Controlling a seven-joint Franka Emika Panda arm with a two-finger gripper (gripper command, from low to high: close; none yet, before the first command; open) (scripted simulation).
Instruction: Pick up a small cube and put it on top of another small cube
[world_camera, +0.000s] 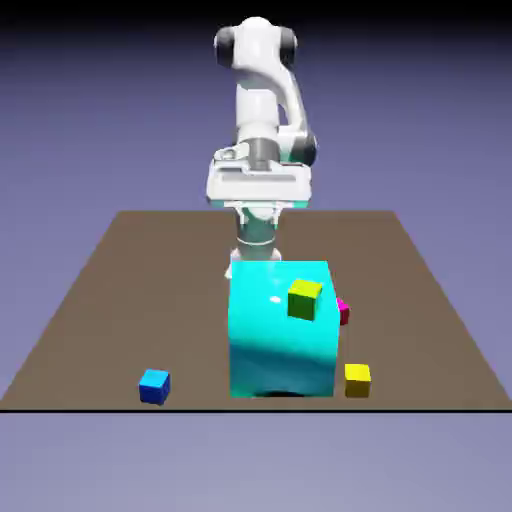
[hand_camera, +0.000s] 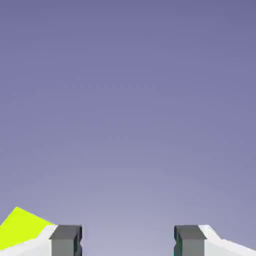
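step: approach, nothing grasped | jaws (hand_camera: 127, 240) spread, empty | next: descend over yellow cube (world_camera: 357, 379) lower right, magenta cube (world_camera: 343, 311) behind

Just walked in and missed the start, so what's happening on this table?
A white robot arm is meant to stack the small yellow cube on the magenta cube, but nothing is held yet. Its gripper is open and empty, pointing mostly at the backdrop. The magenta cube sits partly hidden behind a big cyan block with an olive cube on top. A blue cube lies apart.
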